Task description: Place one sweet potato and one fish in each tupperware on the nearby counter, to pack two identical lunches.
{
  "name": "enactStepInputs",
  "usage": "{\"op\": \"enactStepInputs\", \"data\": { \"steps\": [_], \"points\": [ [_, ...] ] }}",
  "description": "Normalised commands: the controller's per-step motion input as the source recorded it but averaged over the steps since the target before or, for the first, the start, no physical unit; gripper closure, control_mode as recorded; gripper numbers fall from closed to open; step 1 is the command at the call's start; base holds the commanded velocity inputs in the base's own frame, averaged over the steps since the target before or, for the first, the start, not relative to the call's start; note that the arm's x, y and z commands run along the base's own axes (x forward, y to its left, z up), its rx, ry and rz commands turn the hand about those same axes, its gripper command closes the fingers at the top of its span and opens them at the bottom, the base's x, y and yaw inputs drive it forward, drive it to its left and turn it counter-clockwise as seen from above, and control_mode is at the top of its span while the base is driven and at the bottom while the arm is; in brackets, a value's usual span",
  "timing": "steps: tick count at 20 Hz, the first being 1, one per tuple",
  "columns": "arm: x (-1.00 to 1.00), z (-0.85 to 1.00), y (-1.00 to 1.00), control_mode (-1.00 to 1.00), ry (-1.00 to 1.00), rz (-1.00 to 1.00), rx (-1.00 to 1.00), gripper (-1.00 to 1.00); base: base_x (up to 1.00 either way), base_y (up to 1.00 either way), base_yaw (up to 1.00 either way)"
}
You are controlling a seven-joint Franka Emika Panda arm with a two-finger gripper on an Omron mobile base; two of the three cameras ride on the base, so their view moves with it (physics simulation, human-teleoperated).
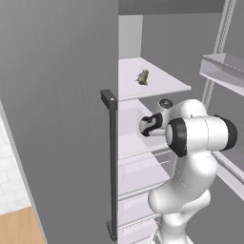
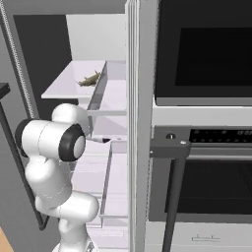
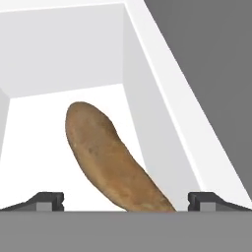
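Hand view: the claw (image 3: 126, 201) is seen spread wide inside a white fridge compartment (image 3: 64, 54), a sweet potato (image 3: 110, 160) lying between and just beyond its fingertips; a slip is judged likely if the rounded, tapering tuber is pinched off-centre; a fish (image 1: 142, 76) is left on the shelf above.

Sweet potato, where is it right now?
In the hand view the sweet potato lies on the white fridge shelf, between the open tool tips, with the shelf's side wall to its right.
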Motion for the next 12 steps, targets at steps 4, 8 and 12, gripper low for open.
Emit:
{"op": "enactStepInputs", "data": {
  "steps": [4, 8, 12],
  "points": [
    [0.42, -0.17, 0.0, -1.0, 0.0, 0.0, 0.0, -1.0, 0.0, 0.0, 0.0],
    [0.17, -0.32, 0.0, -1.0, 0.0, 0.0, 0.0, -1.0, 0.0, 0.0, 0.0],
    [0.06, -0.41, 0.0, -1.0, 0.0, 0.0, 0.0, 1.0, 0.0, 0.0, 0.0]
  ]
}}
